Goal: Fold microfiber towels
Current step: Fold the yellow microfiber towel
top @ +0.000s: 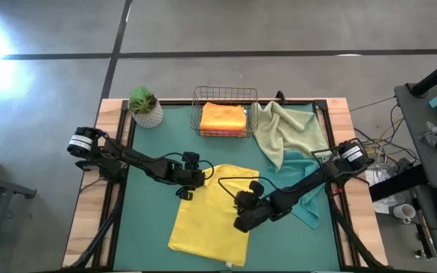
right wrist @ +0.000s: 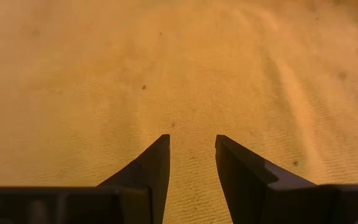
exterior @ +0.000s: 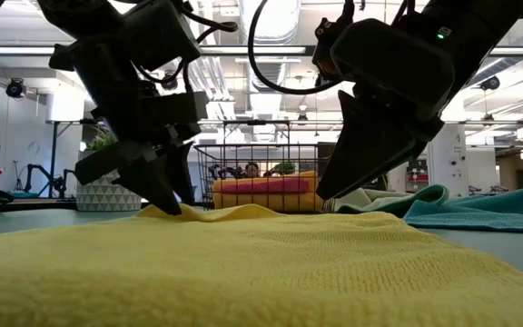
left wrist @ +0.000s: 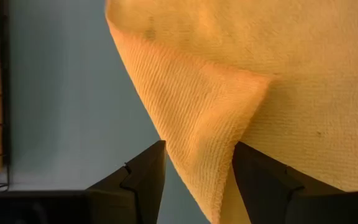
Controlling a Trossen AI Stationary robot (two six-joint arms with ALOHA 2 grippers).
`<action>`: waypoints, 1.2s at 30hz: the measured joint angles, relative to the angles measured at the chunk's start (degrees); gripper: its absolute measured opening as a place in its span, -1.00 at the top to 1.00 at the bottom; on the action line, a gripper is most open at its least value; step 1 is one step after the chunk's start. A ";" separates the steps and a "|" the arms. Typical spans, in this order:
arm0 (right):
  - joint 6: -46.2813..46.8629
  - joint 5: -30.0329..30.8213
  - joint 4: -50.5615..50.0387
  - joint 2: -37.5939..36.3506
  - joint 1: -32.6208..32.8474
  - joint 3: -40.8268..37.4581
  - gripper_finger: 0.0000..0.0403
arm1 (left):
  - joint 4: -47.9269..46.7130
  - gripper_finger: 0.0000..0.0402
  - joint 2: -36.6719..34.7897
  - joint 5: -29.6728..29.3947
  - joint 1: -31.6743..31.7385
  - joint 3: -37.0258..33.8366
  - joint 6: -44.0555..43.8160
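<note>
The yellow towel (top: pixel 211 216) lies spread flat on the green mat (top: pixel 146 220) in the middle of the table. My left gripper (top: pixel 191 182) is at the towel's far left corner and is part open around a raised fold of it (left wrist: pixel 197 168). It also shows in the low view (exterior: pixel 166 202). My right gripper (top: pixel 243 220) is open, fingers pointing down at the towel's right side (right wrist: pixel 191 93), tips just at the cloth (exterior: pixel 327 193). A folded orange towel (top: pixel 223 117) lies in the wire basket. A sage green towel (top: pixel 287 129) and a teal towel (top: pixel 307 193) lie crumpled at the right. My left gripper has a raised fold at the yellow towel's far left corner (left wrist: pixel 194 146) between its two fingers (left wrist: pixel 145 180), coming from above and slanting. The corner stands up in a small ridge (exterior: pixel 172 211); the remaining cloth lies flat on the mat. My right gripper's tips are at the towel's surface; I cannot tell whether they touch it.
The wire basket (top: pixel 224 97) stands at the far edge with a potted plant (top: pixel 144 106) to its left. The wooden table rim (top: pixel 89 227) frames the mat. Bare mat shows to the left of the yellow towel.
</note>
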 joint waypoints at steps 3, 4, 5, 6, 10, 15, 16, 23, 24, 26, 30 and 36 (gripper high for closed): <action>0.00 -1.10 -0.04 0.00 0.00 0.00 0.40 | 0.03 0.21 -0.05 -0.36 0.26 0.09 -0.02; 0.00 -1.13 -0.02 0.01 0.00 -0.01 0.40 | -0.02 0.24 -0.05 -0.69 0.32 0.07 -0.02; 0.00 -1.13 -0.04 0.02 0.00 -0.01 0.40 | 0.04 0.28 -0.05 -1.06 0.32 0.07 -0.02; 0.01 -1.13 -0.03 0.02 0.00 -0.02 0.40 | 0.08 0.32 -0.05 -1.12 0.35 0.07 -0.02; 0.24 -1.19 -0.07 0.04 0.00 -0.07 0.40 | 0.06 0.56 -0.05 -3.43 0.61 -0.13 -1.34; 1.44 -2.34 -0.04 0.04 0.04 -0.07 0.40 | -4.18 0.87 -0.09 -14.02 2.22 -0.29 -10.49; 1.51 -2.79 -0.05 0.04 0.04 -0.07 0.40 | -5.19 0.92 -0.15 -14.56 2.63 -0.23 -11.62; 1.62 -4.08 -0.04 0.04 0.04 -0.07 0.40 | -7.16 0.93 -1.75 -12.43 3.51 -0.13 -11.51; 1.63 -4.08 -0.05 0.04 0.04 -0.07 0.40 | -7.16 0.90 -2.07 -11.33 3.51 -0.13 -11.50; 1.62 -4.08 -0.05 0.04 0.04 -0.07 0.40 | -7.29 0.83 -2.42 -10.09 3.51 -0.10 -11.50; 1.99 -4.25 -0.04 0.04 0.04 -0.07 0.40 | -9.77 0.65 -2.63 -9.99 3.59 0.68 -11.50; 3.45 -6.97 -0.25 0.04 0.08 0.13 0.40 | -18.91 0.30 -2.94 -9.99 3.94 2.53 -11.50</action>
